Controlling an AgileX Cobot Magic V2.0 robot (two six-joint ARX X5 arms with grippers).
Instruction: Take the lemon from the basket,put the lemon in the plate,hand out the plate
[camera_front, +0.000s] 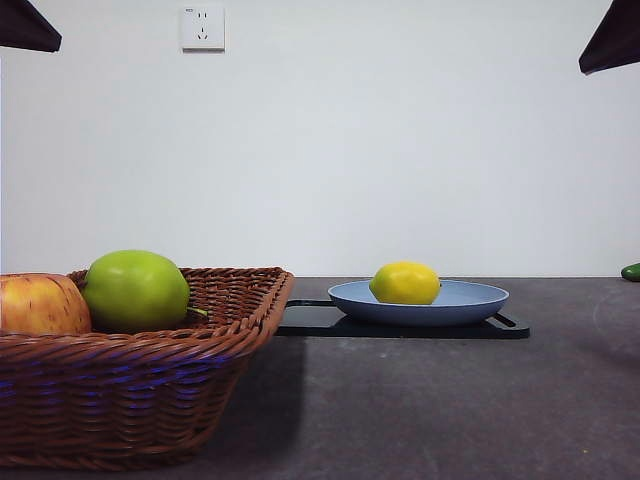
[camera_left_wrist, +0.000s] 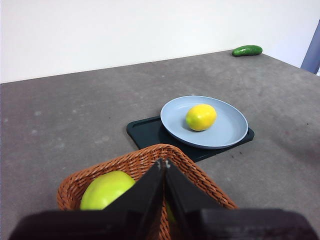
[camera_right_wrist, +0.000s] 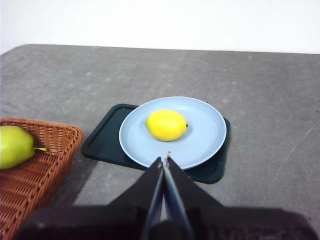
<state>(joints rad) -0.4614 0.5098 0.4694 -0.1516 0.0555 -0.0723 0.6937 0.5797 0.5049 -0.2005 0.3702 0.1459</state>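
Observation:
The yellow lemon (camera_front: 405, 283) lies in the blue plate (camera_front: 470, 303), which rests on a flat black tray (camera_front: 320, 321). The lemon (camera_left_wrist: 201, 117) and plate (camera_left_wrist: 230, 131) also show in the left wrist view, and the lemon (camera_right_wrist: 166, 124) and plate (camera_right_wrist: 205, 135) in the right wrist view. The wicker basket (camera_front: 150, 385) stands at the left. My left gripper (camera_left_wrist: 164, 162) is shut and empty, raised above the basket (camera_left_wrist: 185, 167). My right gripper (camera_right_wrist: 164, 159) is shut and empty, raised above the table, short of the plate. Both arms show only as black tips at the top corners of the front view.
A green apple (camera_front: 135, 290) and a red-yellow apple (camera_front: 40, 304) lie in the basket. A green cucumber (camera_left_wrist: 247, 50) lies at the far right of the table, its end showing in the front view (camera_front: 631, 271). A wall socket (camera_front: 202, 27) is on the back wall.

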